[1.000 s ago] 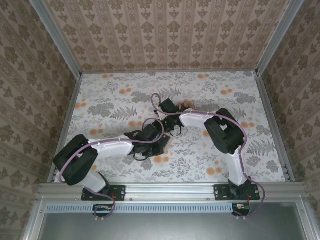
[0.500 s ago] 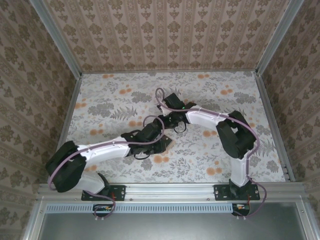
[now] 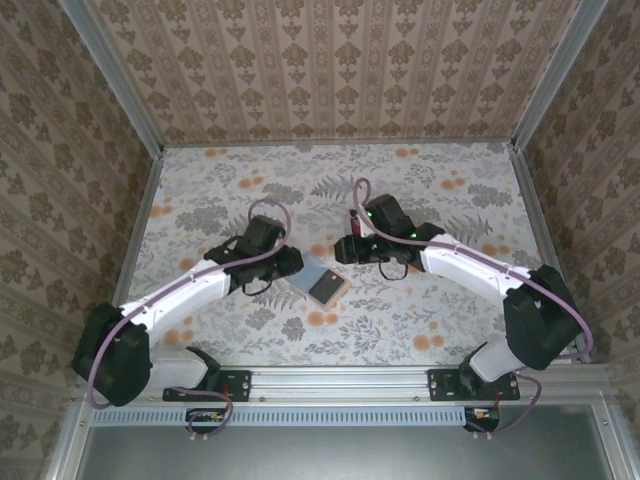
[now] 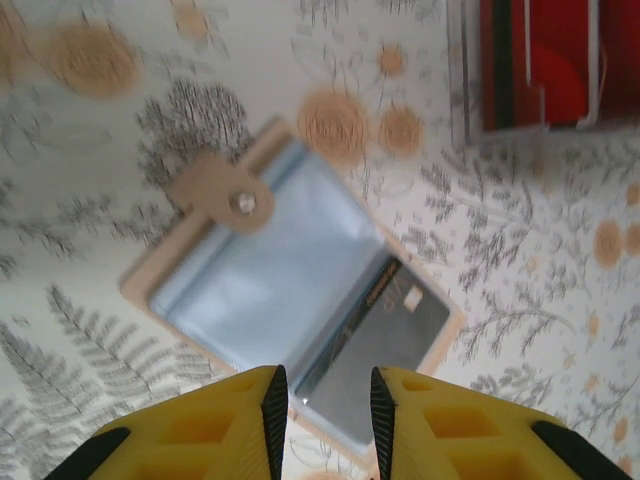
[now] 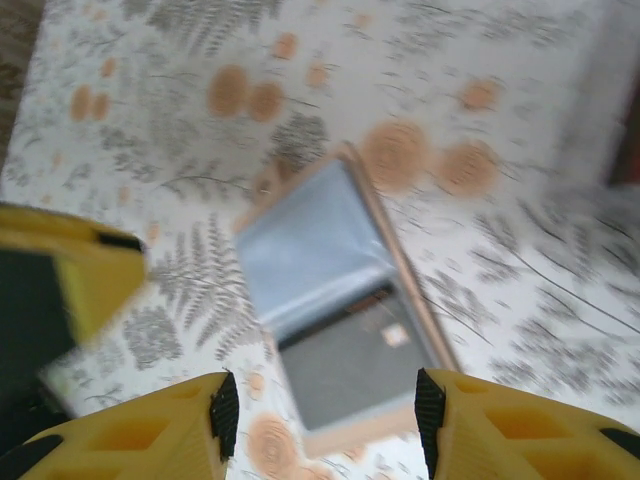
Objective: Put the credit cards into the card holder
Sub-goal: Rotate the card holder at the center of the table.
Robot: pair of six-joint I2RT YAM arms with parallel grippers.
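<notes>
One splayed card holder, pale-blue lining, dark card inside; left end effector, right end effector released.

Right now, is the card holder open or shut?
Open: the card holder lies spread flat, blue lining up, dark card in one pocket.

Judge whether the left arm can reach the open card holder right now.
Probably yes: the card holder lies open on the table just beyond the left tool, whose jaws stand open, with nothing between them.

Both end effectors seemingly parted, empty
</notes>
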